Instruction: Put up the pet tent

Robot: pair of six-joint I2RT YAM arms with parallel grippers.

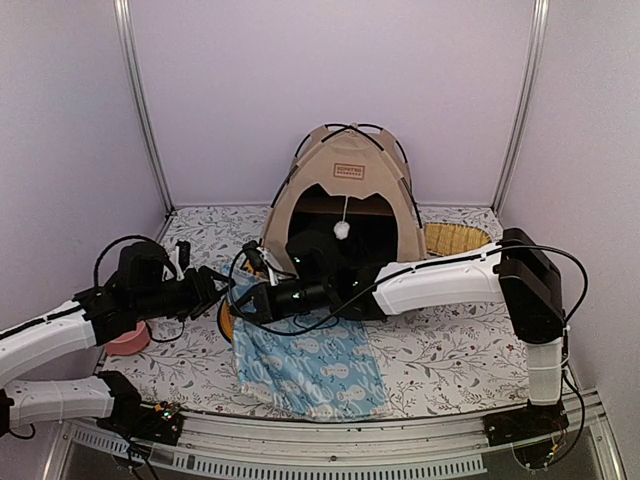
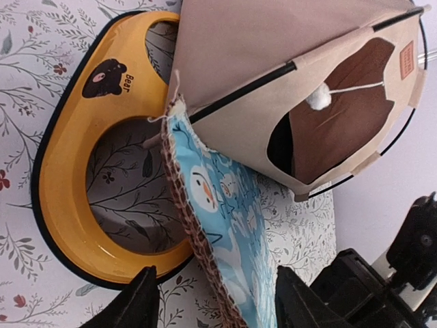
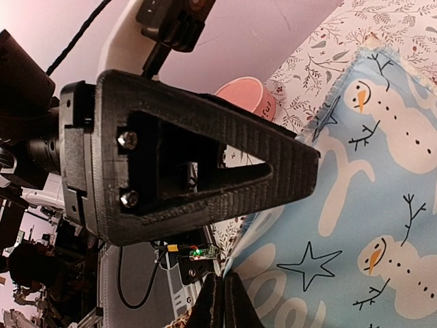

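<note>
Low in the left wrist view, the left hand stood part open astride the edge of the light blue snowman-print fabric mat; the right hand pinched it, shut. Upper centre overhead, the beige fabric pet tent with black poles stood on the desk: likely light, springy, best taken by a pole.

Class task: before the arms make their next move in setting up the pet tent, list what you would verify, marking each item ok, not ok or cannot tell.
1. Pet tent stands upright, poles crossed: ok.
2. Right tool shut on the blue mat at its lifted edge: ok.
3. Left tool open, one finger each side of that edge: ok.
4. Mat placed inside the tent: not ok; it lies in front.
5. Yellow bowl tray away from the lifted edge: not ok; it sits right beside it.
6. Gap between the two tools: cannot tell.
</note>
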